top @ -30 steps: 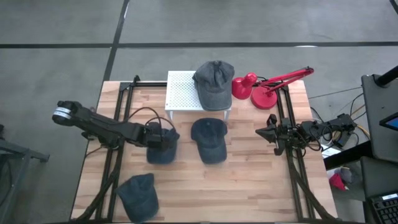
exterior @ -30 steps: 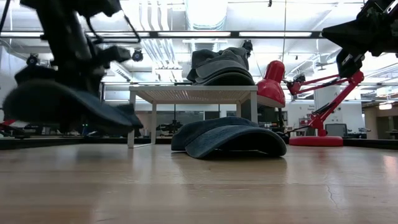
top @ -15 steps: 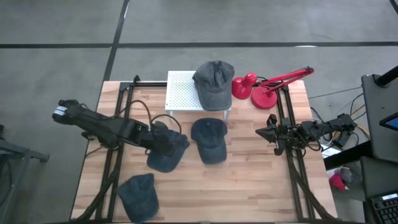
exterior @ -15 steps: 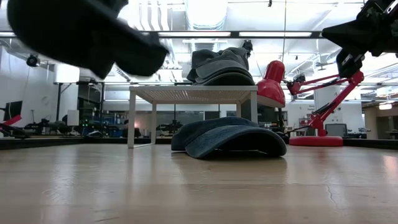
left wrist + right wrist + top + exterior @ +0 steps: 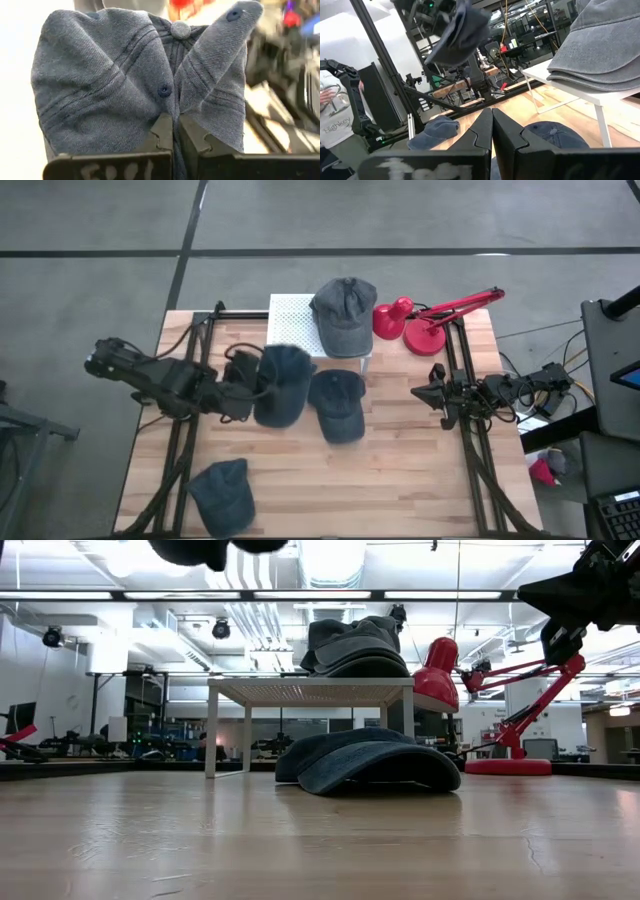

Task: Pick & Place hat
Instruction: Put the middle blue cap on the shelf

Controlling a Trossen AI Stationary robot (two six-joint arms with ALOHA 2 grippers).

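Left gripper (image 5: pixel 243 375) is clamped on the held blue hat (image 5: pixel 281 384); in the left wrist view both fingers (image 5: pixel 162 134) pinch a fold of the denim crown (image 5: pixel 125 85), with fabric between them. Compared with half a second ago, the hat has travelled from over the bare table (image 5: pixel 400 480), left of the middle hat, up toward the white perforated stand (image 5: pixel 293 323). Its crown now overlaps the stand's front-left corner in the high view. It is also higher: in the low view only a dark sliver (image 5: pixel 215 550) shows at the top edge, whereas earlier the hat filled the upper left of that view.

Unchanged since the earlier frames:
- grey hat (image 5: pixel 343 303) sits on the right part of the stand.
- middle blue hat (image 5: pixel 336 404) lies on the table just in front of the stand, right beside the held hat.
- third blue hat (image 5: pixel 221 495) lies at the near-left corner, well apart from the rest.
- red desk lamp (image 5: pixel 425 320) stands right of the stand.

Right gripper (image 5: pixel 437 394) waits at the table's right edge, fingers (image 5: pixel 485 131) together with nothing between them. Its position has not changed.

A person in a white garment (image 5: pixel 335 125) shows at the edge of the right wrist view.
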